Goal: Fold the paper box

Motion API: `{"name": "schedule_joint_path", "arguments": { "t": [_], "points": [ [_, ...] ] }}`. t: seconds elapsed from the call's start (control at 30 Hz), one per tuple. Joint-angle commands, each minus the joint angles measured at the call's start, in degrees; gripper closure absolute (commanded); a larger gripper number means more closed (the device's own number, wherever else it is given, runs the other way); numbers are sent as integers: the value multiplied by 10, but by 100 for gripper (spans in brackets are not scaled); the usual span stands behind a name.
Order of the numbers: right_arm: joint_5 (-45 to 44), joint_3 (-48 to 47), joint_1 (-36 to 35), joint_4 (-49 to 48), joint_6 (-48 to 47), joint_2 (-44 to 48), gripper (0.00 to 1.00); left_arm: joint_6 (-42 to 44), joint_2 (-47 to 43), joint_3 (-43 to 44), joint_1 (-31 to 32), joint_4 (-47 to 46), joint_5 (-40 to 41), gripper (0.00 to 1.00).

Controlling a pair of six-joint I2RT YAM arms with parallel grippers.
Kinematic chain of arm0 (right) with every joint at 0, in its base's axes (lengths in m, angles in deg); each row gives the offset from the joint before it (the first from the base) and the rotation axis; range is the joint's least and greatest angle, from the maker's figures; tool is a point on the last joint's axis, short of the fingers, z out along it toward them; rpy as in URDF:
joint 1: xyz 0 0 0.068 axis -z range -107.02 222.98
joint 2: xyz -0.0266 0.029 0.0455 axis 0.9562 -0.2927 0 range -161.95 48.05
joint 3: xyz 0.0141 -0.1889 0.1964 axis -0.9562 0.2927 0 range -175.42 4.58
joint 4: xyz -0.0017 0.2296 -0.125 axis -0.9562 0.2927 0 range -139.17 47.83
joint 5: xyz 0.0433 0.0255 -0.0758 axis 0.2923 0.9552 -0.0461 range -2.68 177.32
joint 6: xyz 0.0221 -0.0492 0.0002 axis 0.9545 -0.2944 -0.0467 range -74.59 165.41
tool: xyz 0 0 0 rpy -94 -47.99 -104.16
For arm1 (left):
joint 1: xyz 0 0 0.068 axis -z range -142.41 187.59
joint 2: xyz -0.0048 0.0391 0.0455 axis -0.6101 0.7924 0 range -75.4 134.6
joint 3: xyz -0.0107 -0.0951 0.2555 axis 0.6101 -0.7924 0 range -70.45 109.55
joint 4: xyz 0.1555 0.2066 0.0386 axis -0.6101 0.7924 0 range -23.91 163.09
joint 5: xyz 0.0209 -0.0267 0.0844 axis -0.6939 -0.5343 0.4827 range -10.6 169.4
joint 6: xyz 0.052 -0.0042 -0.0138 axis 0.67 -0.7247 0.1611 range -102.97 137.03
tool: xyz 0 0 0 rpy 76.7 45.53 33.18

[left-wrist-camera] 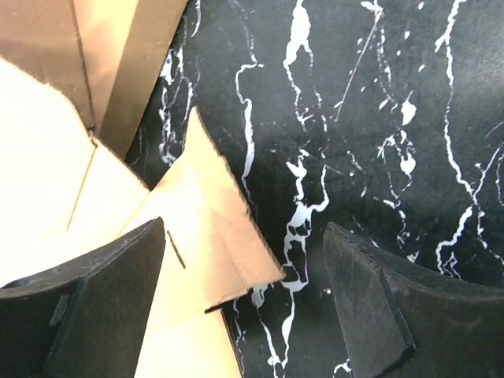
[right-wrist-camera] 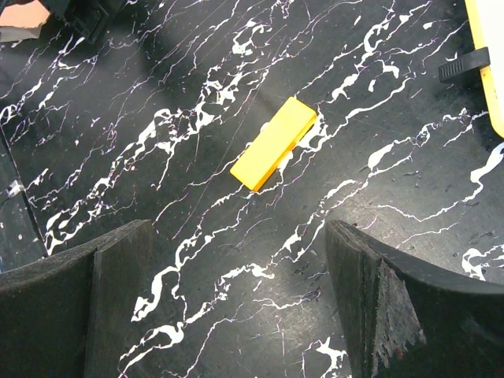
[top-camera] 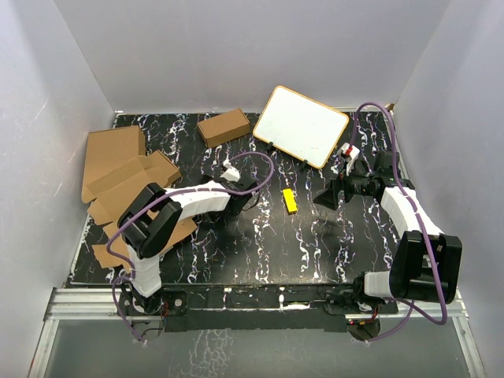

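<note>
the paper box (top-camera: 126, 169) lies unfolded on the left side of the black, white-veined table (top-camera: 260, 252), its flaps spread out and its near part reaching under the left arm. from above it is hard to tell whether this is 1 sheet or several overlapping.

the left gripper (top-camera: 246, 189) hangs over the table right of that cardboard. in the left wrist view the left gripper (left-wrist-camera: 244, 232) has its 2 jaws spread wide. the pale cardboard of the paper box (left-wrist-camera: 47, 181) fills the left of that view, and 1 pointed flap corner reaches into the gap between the jaws. the left finger (left-wrist-camera: 102, 291) overlaps the cardboard in the picture, but whether it touches cannot be told. nothing is pinched.

the right gripper (top-camera: 324, 195) hovers over the right half of the table, well apart from the cardboard. in its wrist view the right gripper (right-wrist-camera: 236, 236) stands fully spread and holds nothing. a small yellow block (right-wrist-camera: 273, 143) lies flat on the table beyond its fingers, midway between the 2 arms (top-camera: 290, 201).

a closed brown box (top-camera: 224, 126) sits at the far edge, and a white board (top-camera: 305, 126) with a wooden frame stands tilted to its right.
</note>
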Motion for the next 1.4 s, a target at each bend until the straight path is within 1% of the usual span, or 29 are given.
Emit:
{"name": "schedule_joint_path", "arguments": {
  "t": [0.0, 0.1, 0.17, 0.2, 0.3, 0.43, 0.5, 0.6, 0.7, 0.77, 0.8, 0.9, 0.93, 0.97, 1.0, 1.03, 1.07, 1.1, 1.17, 1.3, 1.37],
  "points": [
    [28, -14, -1, -27, -20, 2, 2, -101, -14, -7, 17, 65, 76, 23],
    [28, -14, -1, -26, -21, 3, 2, -109, -5, -21, 16, 47, 77, 33],
    [29, -14, -1, -24, -22, 4, 2, -111, 1, -20, 15, 37, 78, 46],
    [28, -14, -1, -23, -24, 5, 2, -110, 3, -22, 14, 30, 77, 52],
    [28, -15, 0, -19, -27, 9, 2, -101, 4, -32, 2, 7, 70, 62],
    [32, -15, 2, -16, -29, 13, 2, -97, -5, -36, -1, 1, 74, 85],
    [35, -15, 2, -15, -30, 13, 1, -87, -20, -33, 3, -5, 70, 93],
    [36, -15, 2, -14, -30, 13, 2, -79, -53, -7, 34, 3, 71, 100],
    [34, -17, 2, -15, -30, 12, 2, -69, -74, 52, 92, 11, 60, 100],
    [29, -18, 2, -15, -27, 11, 2, -64, -66, 94, 121, 4, 40, 100],
    [26, -19, 2, -15, -26, 10, 2, -65, -57, 113, 129, 0, 9, 100],
    [14, -20, 4, -19, -20, 9, 2, -73, -16, 153, 153, -24, -46, 100],
    [10, -19, 6, -22, -15, 8, 1, -74, 0, 163, 158, -36, -62, 97],
    [5, -19, 8, -25, -10, 7, 2, -78, 18, 178, 162, -41, -78, 88],
    [0, -19, 9, -26, -8, 4, 1, -85, 31, 194, 163, -42, -93, 67],
    [-4, -20, 11, -26, -7, 1, 2, -86, 42, 207, 166, -44, -106, 52],
    [-8, -21, 12, -25, -5, -2, 1, -86, 47, 218, 168, -46, -115, 39],
    [-11, -22, 14, -26, -4, -5, 1, -86, 46, 224, 169, -48, -121, 30],
    [-14, -25, 17, -19, -4, -11, 2, -86, 28, 220, 170, -51, -129, 20],
    [2, -23, 17, -13, -15, -16, 2, -52, -46, 181, 168, -85, -161, 12],
    [17, -20, 16, -10, -22, -16, 2, -32, -93, 152, 149, -110, -208, 10]
  ]
}}
